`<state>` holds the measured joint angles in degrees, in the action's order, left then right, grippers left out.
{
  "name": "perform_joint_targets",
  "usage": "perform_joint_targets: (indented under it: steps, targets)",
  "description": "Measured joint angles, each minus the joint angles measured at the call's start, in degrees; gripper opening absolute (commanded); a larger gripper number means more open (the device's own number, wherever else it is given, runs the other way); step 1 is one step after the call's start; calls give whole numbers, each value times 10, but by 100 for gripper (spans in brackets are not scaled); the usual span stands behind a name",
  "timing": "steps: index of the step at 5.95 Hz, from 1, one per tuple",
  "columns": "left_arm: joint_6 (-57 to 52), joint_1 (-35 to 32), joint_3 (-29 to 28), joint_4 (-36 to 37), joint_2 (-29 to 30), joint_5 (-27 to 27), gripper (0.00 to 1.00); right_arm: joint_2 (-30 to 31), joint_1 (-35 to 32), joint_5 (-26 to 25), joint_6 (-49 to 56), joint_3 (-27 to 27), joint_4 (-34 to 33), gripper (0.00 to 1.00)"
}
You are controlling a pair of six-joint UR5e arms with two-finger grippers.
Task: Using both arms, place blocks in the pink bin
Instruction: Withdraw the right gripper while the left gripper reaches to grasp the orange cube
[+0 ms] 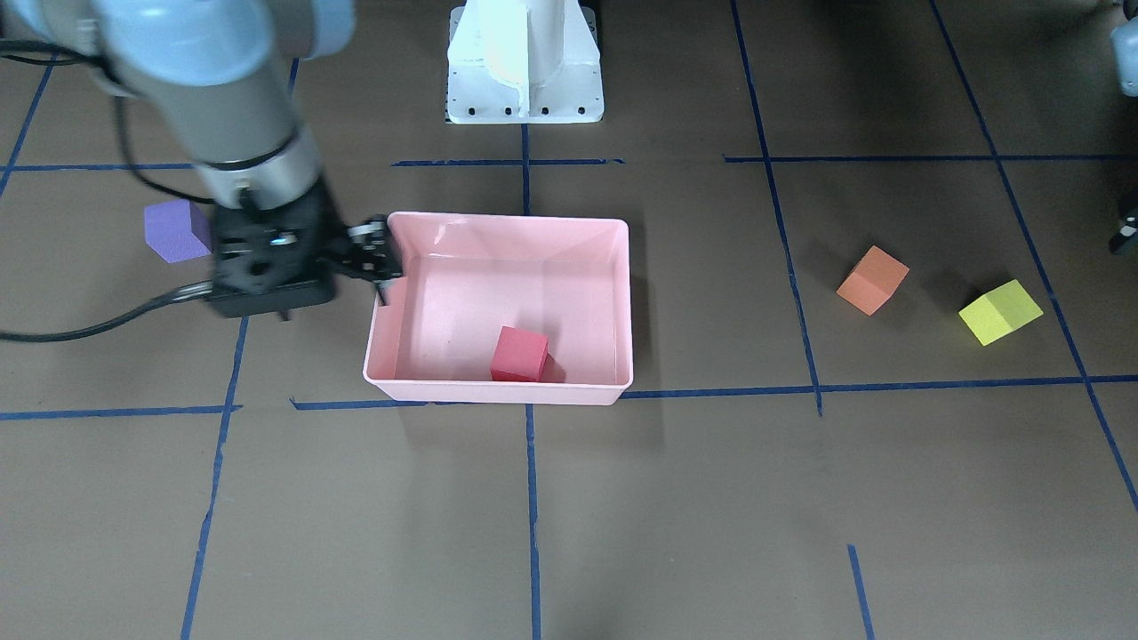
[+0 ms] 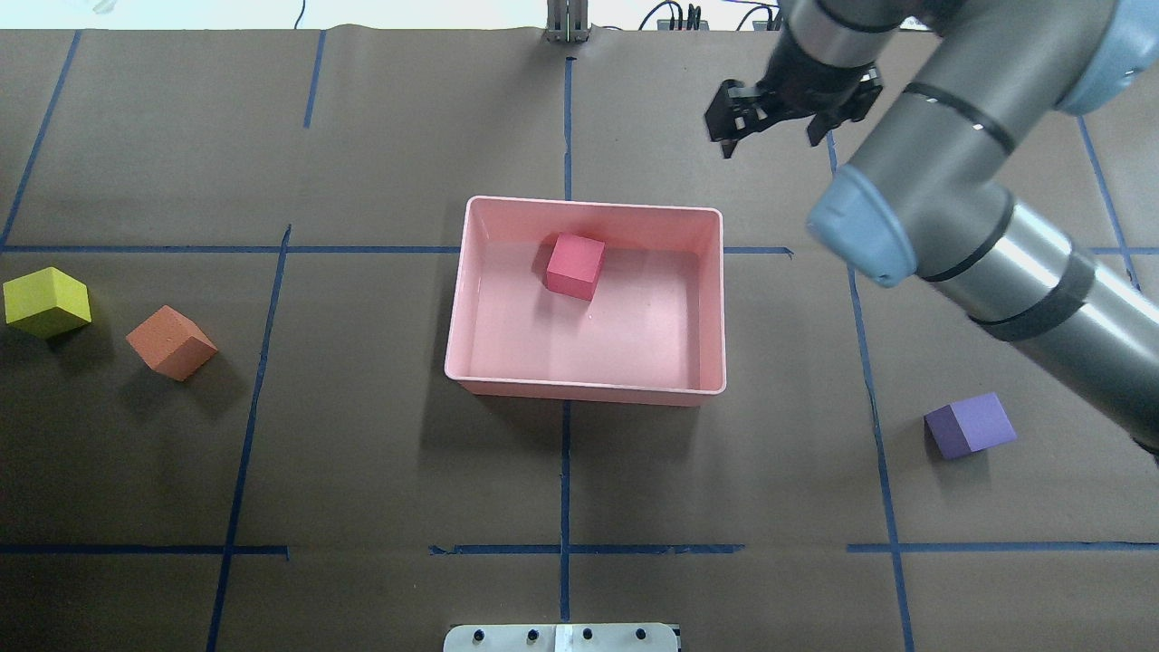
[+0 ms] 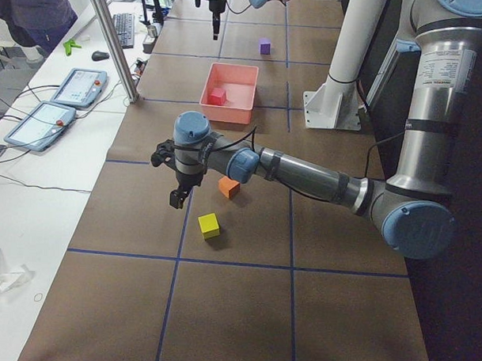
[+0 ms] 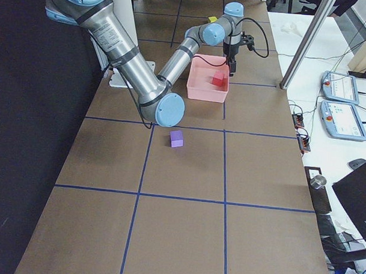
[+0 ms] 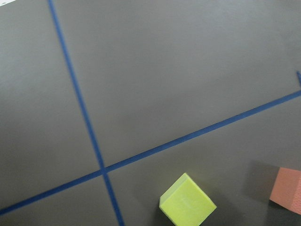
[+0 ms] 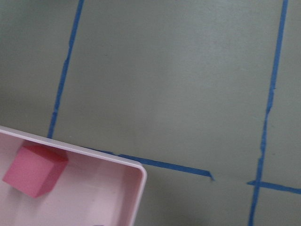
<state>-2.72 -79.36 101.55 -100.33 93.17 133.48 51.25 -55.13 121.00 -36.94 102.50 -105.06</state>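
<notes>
Hovering raised by the right end of the pink bin [image 2: 579, 391], my right claw [image 1: 378, 258] had its fingers spread wide with nothing between them. The bin sat open side up at mid-table, its long axis running from my left to my right. The red-pink block [image 2: 575, 265] lay on the bin's floor toward the far wall, turned a little askew to the walls. The purple block [image 2: 969, 426] rested on the brown paper on my right, nearer me than the bin and well apart from it. My left claw [image 3: 177, 196] hung over the table's left end; I could not tell whether it was wide or narrow. Near it lay the orange block [image 2: 170, 341] and the yellow-green block [image 2: 45, 302], close together but not touching, well apart from the bin. Bare paper crossed by blue tape lines [image 2: 566, 471] lay open on every side of the bin. The white pedestal base [image 1: 524, 80] stood apart from the bin's near wall.
</notes>
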Motion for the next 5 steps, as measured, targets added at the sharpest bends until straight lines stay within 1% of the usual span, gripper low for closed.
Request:
perform_joint_targets:
  steps: [2,3,4,5]
  targets:
    - [2,68,3,-64,-3,-2,100,111,-94,70,173,25,25,100]
    - [14,100,4,-89,-4,-5,100,175,-134,98,239,28,59,100]
    - [42,138,5,-126,-12,-18,100,233,-162,110,284,30,97,100]
    - [77,186,2,-173,-24,-43,100,270,-178,116,306,30,125,100]
